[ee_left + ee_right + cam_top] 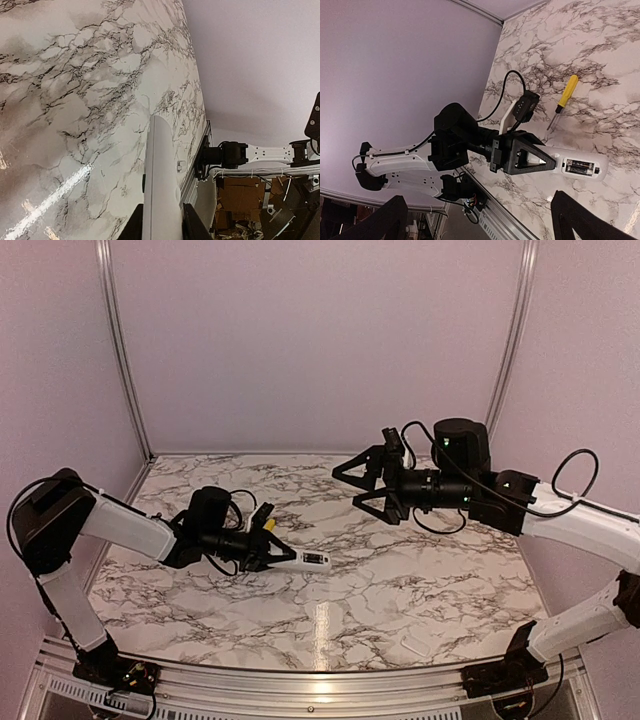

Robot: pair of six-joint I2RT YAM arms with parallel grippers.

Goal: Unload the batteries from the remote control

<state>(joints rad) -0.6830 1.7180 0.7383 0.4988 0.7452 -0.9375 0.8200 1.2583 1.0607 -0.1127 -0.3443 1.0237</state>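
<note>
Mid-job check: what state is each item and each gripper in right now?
remote control: held by left gripper, opened
batteries: seated inside the remote control
cover piece: off, lying on the table
screwdriver: lying flat, ungripped
left gripper: shut on remote control
right gripper: open, empty, above the table

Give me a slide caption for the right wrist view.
Left gripper grips the remote control, batteries exposed, yellow screwdriver nearby.

Dim, soft light; glare streaks the glossy marble table (420, 570).
</note>
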